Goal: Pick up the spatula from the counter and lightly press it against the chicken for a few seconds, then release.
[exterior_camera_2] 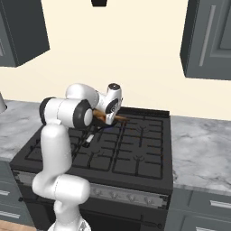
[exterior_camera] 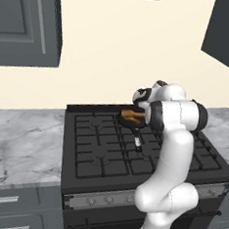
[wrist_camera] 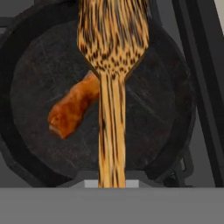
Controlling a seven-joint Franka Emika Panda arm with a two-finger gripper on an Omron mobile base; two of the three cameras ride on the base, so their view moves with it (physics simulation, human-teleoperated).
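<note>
On the far left of the left base view, a grey-veined marble table [exterior_camera: 25, 148] runs under a dark wall cabinet [exterior_camera: 26, 20] and butts against the black stove [exterior_camera: 98, 154]. Moving right across the grates, I come to a black pan [exterior_camera: 127, 122] at the back of the stove, its handle pointing toward me. The robot's white arm bends over it.

From the hand view, the chicken [wrist_camera: 72, 111] lies in the left half of the pan, a browned piece set at a slant. Just right of it is the wooden spatula [wrist_camera: 112, 87], running straight up the middle of that view. Its handle crosses the upper right end of the chicken, and its broad speckled blade reaches over the far part of the pan. I cannot tell from here whether the wood is touching the meat or sits a little above it.

In the right base view, the pincer [exterior_camera_2: 106, 115] is pressed together on the spatula's handle, with the blade sticking out to the left over the stove. Further right, the marble table carries on under another dark cabinet [exterior_camera_2: 207, 40].
</note>
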